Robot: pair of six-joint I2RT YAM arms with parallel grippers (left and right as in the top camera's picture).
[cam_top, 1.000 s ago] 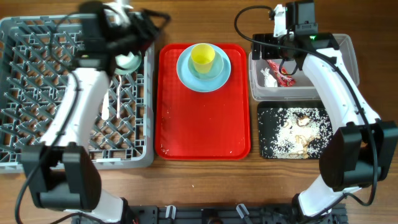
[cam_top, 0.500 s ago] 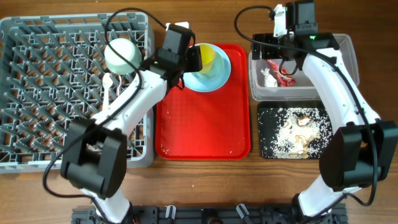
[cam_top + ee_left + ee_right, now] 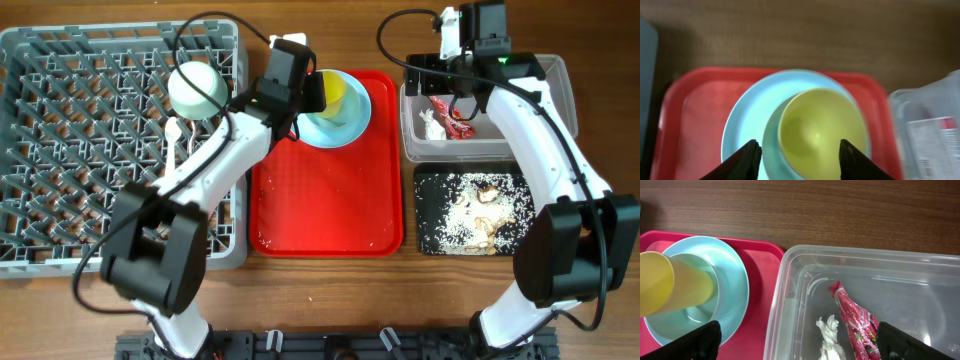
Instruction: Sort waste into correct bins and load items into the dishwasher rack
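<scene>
The left gripper [image 3: 798, 147] is about half open and empty over the yellow cup [image 3: 820, 130], presumably for grasping it

White arm links [image 3: 215, 152], black joints [image 3: 565, 250], looping black cables [image 3: 380, 38], black-fingered left hand [image 3: 798, 145]

Bench [image 3: 330, 290]: mid-brown wood, grain running L–R, fills the overhead view to every edge. Red tray [image 3: 330, 200] sits approx. centre. Bare wood shows as a strip behind the tray, narrow gaps either side & a wider band in front. Beyond that band, along the bench's near edge, a black rail [image 3: 330, 347] w/ clamps. Light soft & even, only faint shadows on the wood nr the tray. Wrist views: wood behind the tray looks darker, w/ fine grain lines. It's blurred in the left wrist view.
</scene>
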